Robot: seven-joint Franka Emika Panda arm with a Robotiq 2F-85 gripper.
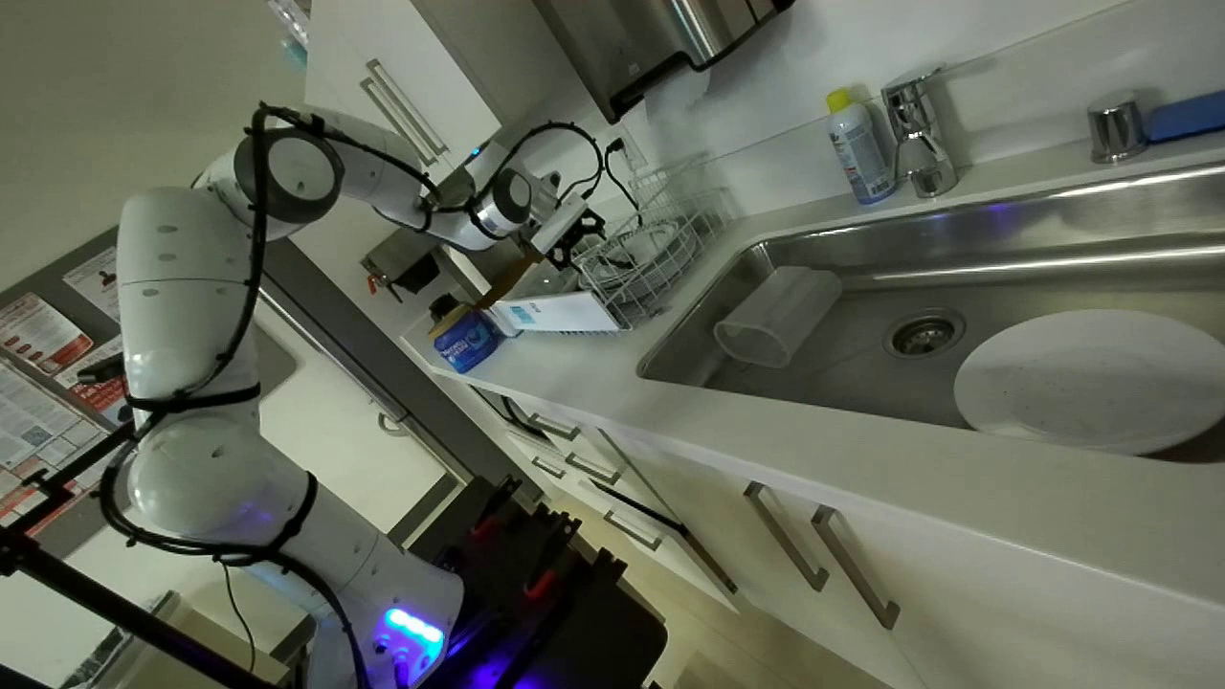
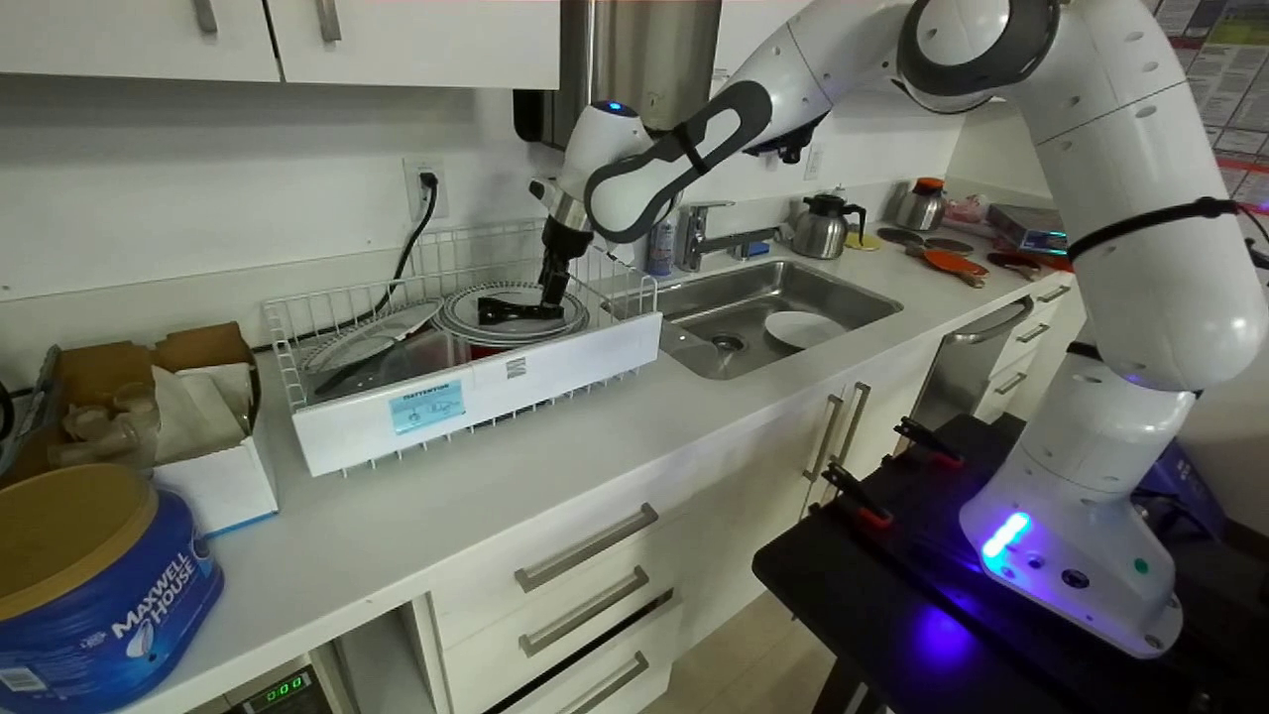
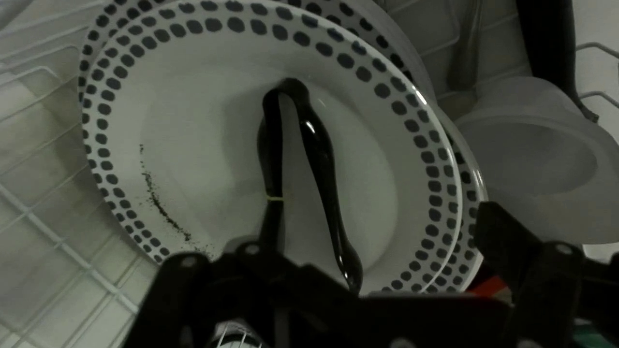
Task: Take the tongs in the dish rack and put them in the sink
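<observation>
The black V-shaped tongs [image 3: 319, 150] lie on a dotted white plate [image 3: 193, 121] in the wrist view, joined end away from my gripper. The lower ends of their arms are partly hidden by my gripper. In an exterior view the tongs [image 2: 506, 311] lie on the stacked plates in the wire dish rack [image 2: 347, 431], which also shows in an exterior view [image 1: 612, 277]. My gripper [image 3: 387, 263] is open, its fingers wide apart over the plate's near edge. In an exterior view my gripper [image 2: 553, 283] points down right beside the tongs. The steel sink [image 2: 872, 302] is beside the rack.
A white plate [image 1: 1091, 383] and a clear plastic container [image 1: 780, 316] are in the sink. A faucet [image 2: 699, 238] and a spray bottle [image 1: 859, 148] stand behind it. A cardboard box [image 2: 213, 486] and a blue coffee tub [image 2: 109, 615] stand beside the rack. A black cord [image 2: 421, 233] runs behind it.
</observation>
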